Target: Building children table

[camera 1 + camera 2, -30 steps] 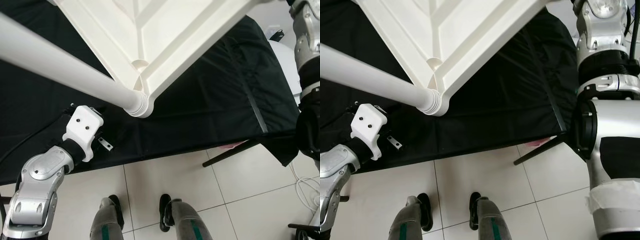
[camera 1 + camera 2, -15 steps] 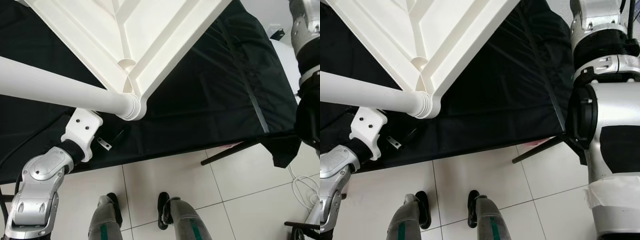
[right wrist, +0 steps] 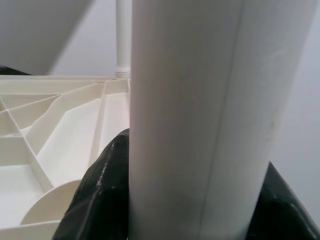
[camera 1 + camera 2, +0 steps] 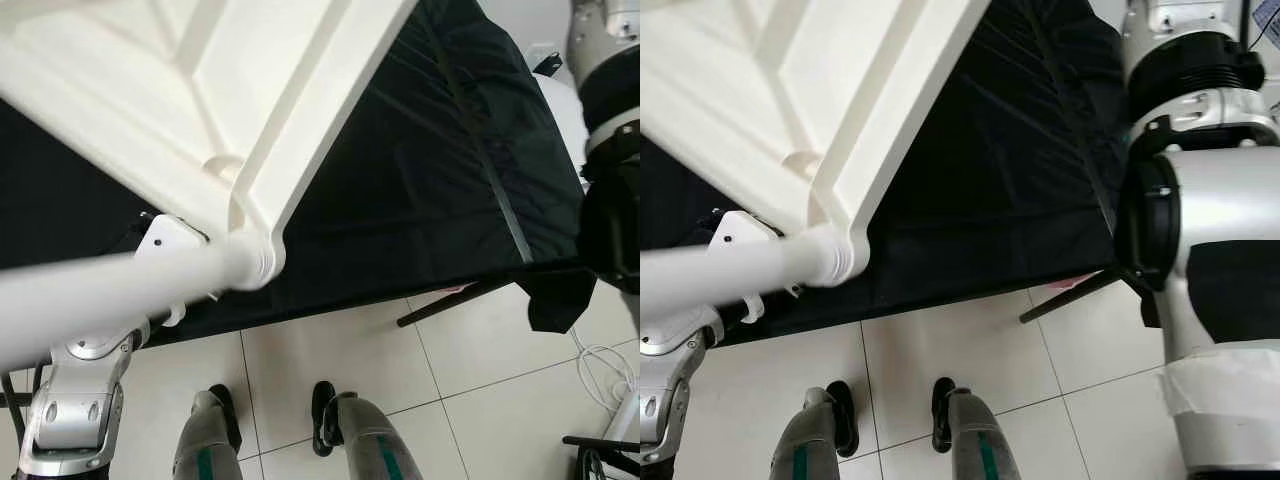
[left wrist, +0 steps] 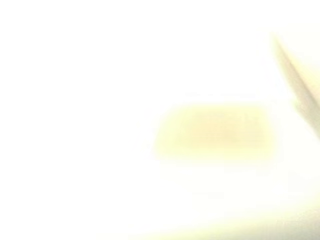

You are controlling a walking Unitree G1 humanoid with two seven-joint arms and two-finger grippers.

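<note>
Here the right tool (image 3: 195,200) is clamped on a white round plastic leg (image 3: 200,100), above the ribbed white plastic tabletop (image 4: 200,90) it belongs to. Left tool's state: cannot tell. Next, seating legs firmly.

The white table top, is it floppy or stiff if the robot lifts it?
Probably stiff: the white table top has moulded ribs across its underside. It looks like hollow plastic, so likely light for its size. With the long white leg screwed into its corner, it may swing awkwardly.
</note>
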